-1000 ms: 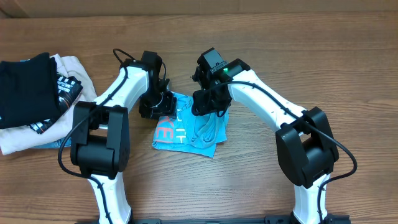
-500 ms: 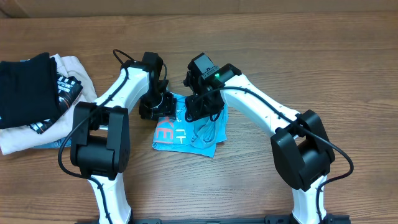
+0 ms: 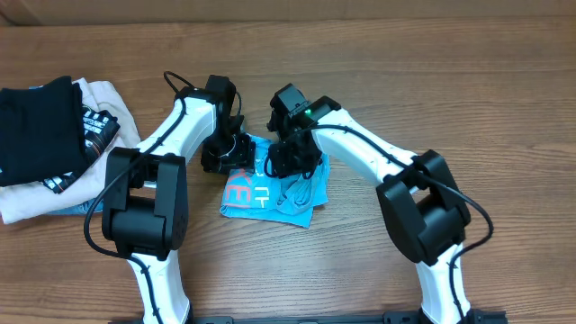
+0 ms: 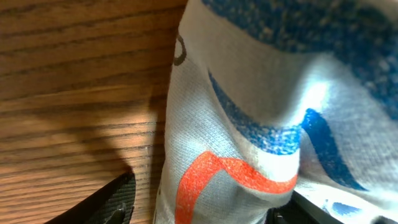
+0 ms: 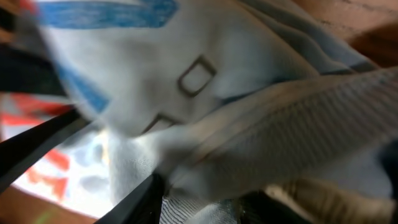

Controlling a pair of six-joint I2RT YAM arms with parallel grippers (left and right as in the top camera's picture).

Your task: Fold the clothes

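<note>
The clothes are a light sky-blue T-shirt with white and coral-red lettering, lying bunched into a small packet at the table's middle. My left gripper is at its top left corner, part open around the cloth; the left wrist view shows fabric with a red and blue print between the fingers. My right gripper is at the shirt's top edge, closing on a fold; the right wrist view is filled with pale cloth and a ribbed hem.
A pile of folded garments sits at the far left: a black one on a cream one. Wooden table all round.
My right gripper has moved down slightly onto the shirt's top edge. The left gripper has stayed in place.
</note>
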